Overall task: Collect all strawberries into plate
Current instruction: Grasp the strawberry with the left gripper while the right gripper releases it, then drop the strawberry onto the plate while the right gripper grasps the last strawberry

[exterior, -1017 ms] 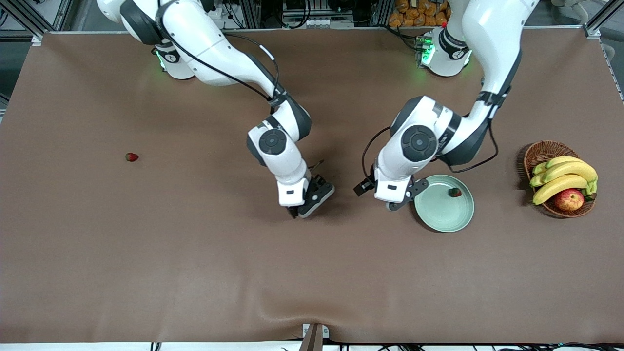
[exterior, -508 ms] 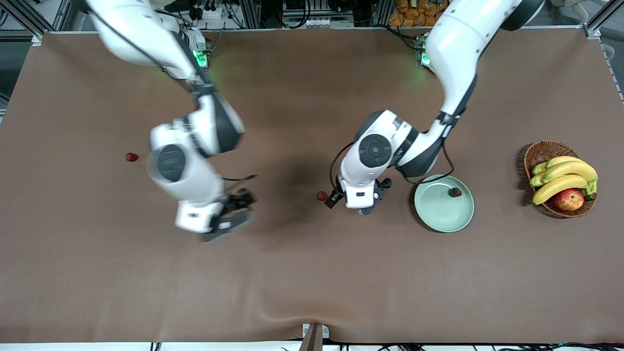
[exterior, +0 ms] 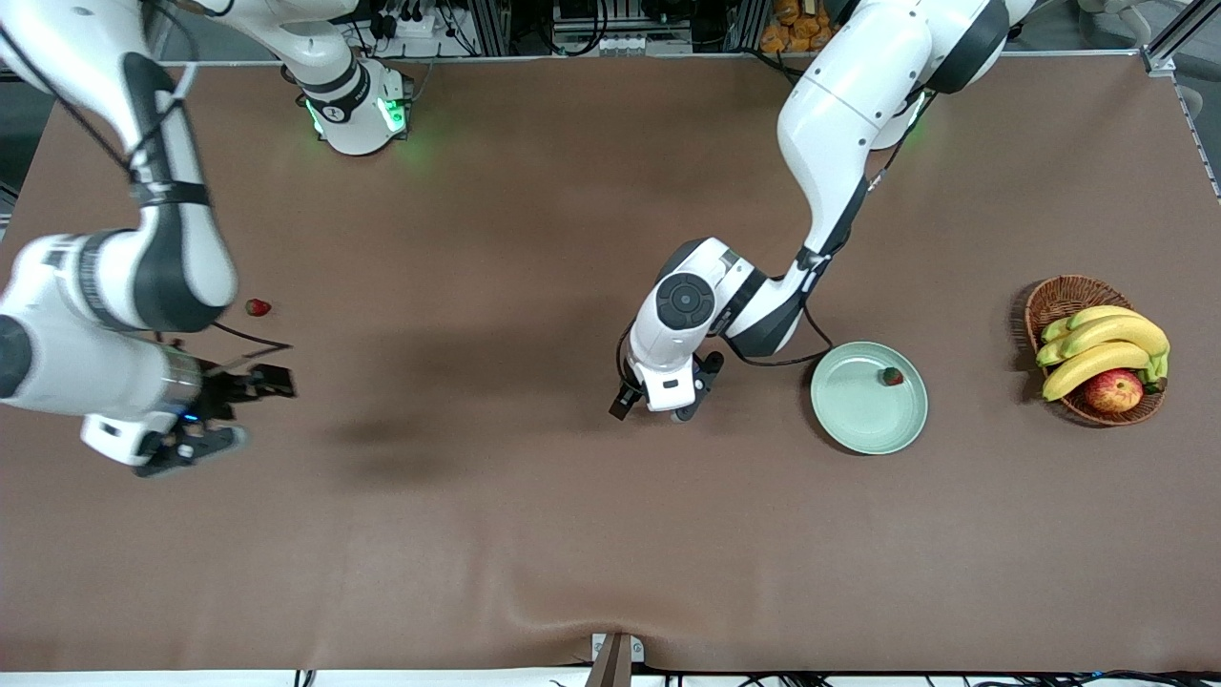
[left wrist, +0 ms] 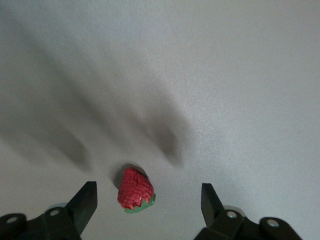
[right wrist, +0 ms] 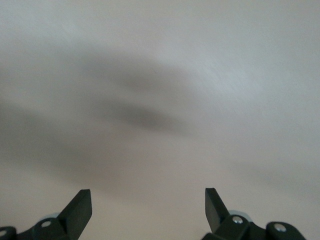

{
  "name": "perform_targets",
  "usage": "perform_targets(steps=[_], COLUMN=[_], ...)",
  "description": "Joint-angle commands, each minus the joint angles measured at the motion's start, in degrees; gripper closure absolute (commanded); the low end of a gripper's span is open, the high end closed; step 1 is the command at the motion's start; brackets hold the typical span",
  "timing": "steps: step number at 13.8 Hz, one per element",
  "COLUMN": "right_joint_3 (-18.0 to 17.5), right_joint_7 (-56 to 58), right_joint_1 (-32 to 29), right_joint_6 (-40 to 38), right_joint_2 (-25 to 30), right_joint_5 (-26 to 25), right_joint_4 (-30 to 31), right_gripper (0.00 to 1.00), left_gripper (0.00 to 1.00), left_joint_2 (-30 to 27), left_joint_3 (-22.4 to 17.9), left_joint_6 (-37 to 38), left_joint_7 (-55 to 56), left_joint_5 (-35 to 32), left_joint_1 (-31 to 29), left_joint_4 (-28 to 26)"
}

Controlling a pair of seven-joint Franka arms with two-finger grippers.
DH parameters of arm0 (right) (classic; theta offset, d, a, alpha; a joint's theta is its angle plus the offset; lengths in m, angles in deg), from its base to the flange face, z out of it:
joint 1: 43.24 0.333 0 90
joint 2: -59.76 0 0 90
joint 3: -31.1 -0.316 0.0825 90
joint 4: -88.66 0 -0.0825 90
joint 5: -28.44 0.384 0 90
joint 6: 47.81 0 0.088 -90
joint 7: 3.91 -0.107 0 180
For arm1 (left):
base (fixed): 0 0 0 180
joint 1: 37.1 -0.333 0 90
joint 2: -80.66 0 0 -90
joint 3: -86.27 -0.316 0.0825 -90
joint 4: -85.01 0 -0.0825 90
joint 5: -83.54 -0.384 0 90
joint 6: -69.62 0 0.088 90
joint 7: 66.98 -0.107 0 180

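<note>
One strawberry (left wrist: pixel 136 190) lies on the brown table between the spread fingers of my left gripper (left wrist: pixel 148 189), with a gap on each side. In the front view that berry is hidden under the left gripper (exterior: pixel 663 391), which is low over the middle of the table. A second strawberry (exterior: pixel 891 376) lies in the mint-green plate (exterior: pixel 858 415), beside the left gripper toward the left arm's end. A third strawberry (exterior: pixel 258 307) lies toward the right arm's end. My right gripper (exterior: pixel 234 412) hangs open and empty near it; in the right wrist view it (right wrist: pixel 147 194) shows only bare table.
A wicker basket (exterior: pixel 1059 291) with bananas (exterior: pixel 1107 343) and an apple (exterior: pixel 1113 389) stands at the left arm's end of the table. The brown cloth has a ripple near the front edge (exterior: pixel 572 611).
The right arm swung from the table's middle to its own end, leaving a strawberry in the middle. The left gripper moved from the plate to that berry and now straddles it.
</note>
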Motion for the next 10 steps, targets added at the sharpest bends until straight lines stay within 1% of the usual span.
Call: perform_targets(steps=[1, 3, 4, 6, 7, 8, 9, 10], right_joint_3=[-1.44, -1.44, -1.44, -1.44, -1.44, -1.35, -1.35, -1.35], right_joint_7=[1.77, 1.77, 1.77, 2.11, 3.86, 6.75, 9.39, 11.15], right_joint_1=[-5.04, -8.38, -9.87, -11.20, -11.21, -11.55, -12.52, -13.05], right_joint_6=[1.07, 2.03, 3.51, 10.69, 13.69, 16.33, 18.54, 20.56], right_joint_2=[5.15, 5.07, 4.89, 5.41, 5.50, 5.33, 5.41, 5.50], right_joint_5=[-1.57, -3.68, -4.39, -6.32, -7.81, -8.69, -9.13, -9.40], right_joint_4=[9.88, 12.96, 15.15, 22.86, 25.60, 27.98, 30.70, 33.34], right_gripper=[0.00, 0.00, 0.00, 0.00, 0.00, 0.00, 0.00, 0.00], left_gripper=[0.15, 0.20, 0.25, 0.49, 0.64, 0.86, 1.00, 1.00], left_joint_2=[1.78, 2.31, 2.57, 2.75, 2.75, 2.66, 2.31, 1.52], left_joint_3=[-0.73, -0.73, -0.73, -0.73, -0.73, -0.73, -0.73, -0.82], left_joint_6=[-0.24, -0.24, -0.24, -0.24, -0.24, -0.24, -0.24, -0.15], left_joint_7=[1.78, 1.69, 1.69, 1.26, 0.91, 0.29, -0.58, -1.72], left_joint_5=[-0.95, -0.95, -0.95, -0.95, -0.95, -1.13, -1.22, -1.39], left_joint_1=[0.93, 1.55, 1.64, 1.73, 1.73, 1.81, 1.73, 1.55], left_joint_4=[2.50, 2.50, 2.41, 2.32, 2.32, 2.32, 2.32, 2.32])
